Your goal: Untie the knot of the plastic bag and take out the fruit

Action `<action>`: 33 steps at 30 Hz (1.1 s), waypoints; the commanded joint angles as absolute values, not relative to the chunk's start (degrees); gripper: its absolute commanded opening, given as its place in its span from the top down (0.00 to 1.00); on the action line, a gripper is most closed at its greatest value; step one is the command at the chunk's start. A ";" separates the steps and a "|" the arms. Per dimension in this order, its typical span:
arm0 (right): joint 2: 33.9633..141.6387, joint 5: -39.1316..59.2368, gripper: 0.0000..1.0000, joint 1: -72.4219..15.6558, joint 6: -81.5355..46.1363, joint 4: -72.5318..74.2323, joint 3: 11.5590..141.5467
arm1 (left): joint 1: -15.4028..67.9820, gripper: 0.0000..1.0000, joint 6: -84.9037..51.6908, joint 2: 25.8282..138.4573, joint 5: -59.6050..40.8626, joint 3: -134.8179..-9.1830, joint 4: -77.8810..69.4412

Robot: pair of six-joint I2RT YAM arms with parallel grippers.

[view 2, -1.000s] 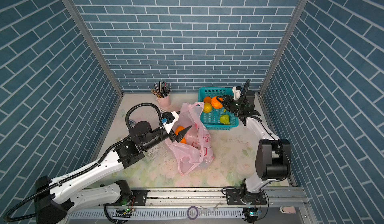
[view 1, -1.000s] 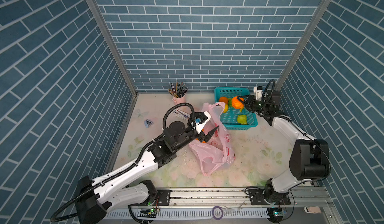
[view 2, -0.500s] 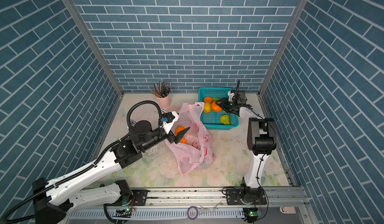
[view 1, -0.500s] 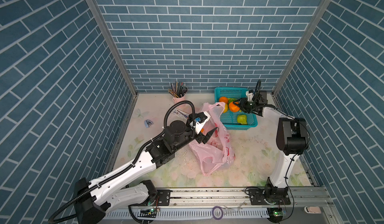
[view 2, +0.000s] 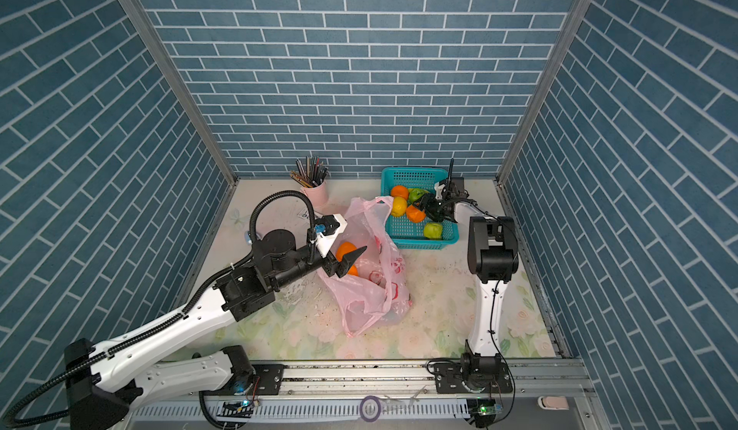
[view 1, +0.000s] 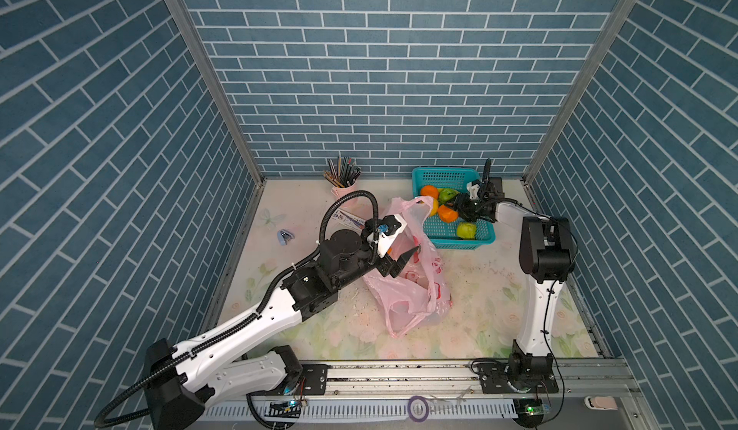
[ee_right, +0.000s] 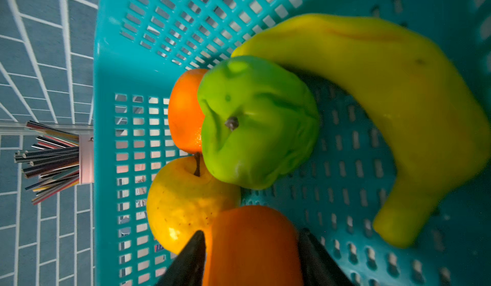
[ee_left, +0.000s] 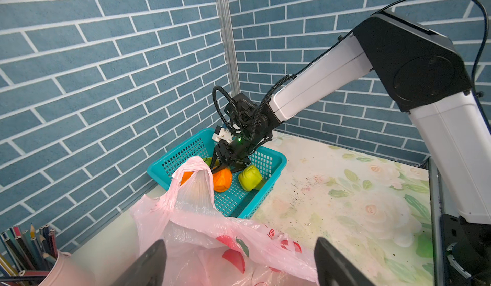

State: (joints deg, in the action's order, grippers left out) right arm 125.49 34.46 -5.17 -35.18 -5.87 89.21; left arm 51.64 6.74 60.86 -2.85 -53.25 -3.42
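The pink plastic bag [view 1: 407, 304] [view 2: 371, 300] [ee_left: 199, 218] lies mid-table with its mouth gaping and one handle loop standing loose; the knot is out of view. My left gripper [view 1: 401, 260] [view 2: 351, 262] [ee_left: 240, 266] hangs wide open over the bag's mouth and holds nothing. An orange [view 2: 345, 248] shows inside the bag. My right gripper [view 1: 463, 208] [view 2: 429, 208] [ee_left: 229, 166] [ee_right: 251, 232] is down in the teal basket [view 1: 483, 240] [ee_right: 106, 85]. It stands open astride an orange [ee_right: 252, 250] [ee_left: 222, 181] that rests there, beside a green fruit [ee_right: 255, 122], a yellow fruit [ee_right: 183, 205] and another orange [ee_right: 183, 112].
A yellow banana [ee_right: 385, 112] lies along the basket's inside. A second green fruit [view 1: 466, 230] sits at the basket's near corner. A pink cup of pencils [view 1: 343, 186] stands at the back wall, with a leaflet [view 1: 347, 220] in front of it and a small blue clip [view 1: 284, 237] on the mat to its left.
My right gripper has carried the orange down into the basket and its jaws have spread wider. The left arm and the bag have hardly moved.
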 commanded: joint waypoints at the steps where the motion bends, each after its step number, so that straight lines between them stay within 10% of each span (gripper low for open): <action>1: 124.58 31.96 0.29 -5.19 -32.60 -8.37 90.44 | 51.85 0.13 5.09 61.47 -2.56 -54.94 -1.25; 12: 107.90 20.90 0.12 -5.44 -27.95 -15.41 88.42 | 52.03 0.14 -2.08 70.96 -0.47 -62.33 12.60; 28: 67.91 21.64 0.17 -22.64 -37.32 -13.29 58.34 | 52.92 0.68 -24.70 77.51 -4.27 -55.70 24.38; 33: 63.63 20.33 0.19 -32.23 -41.05 -15.65 53.26 | 54.58 0.71 -29.59 73.30 -6.23 -47.33 21.11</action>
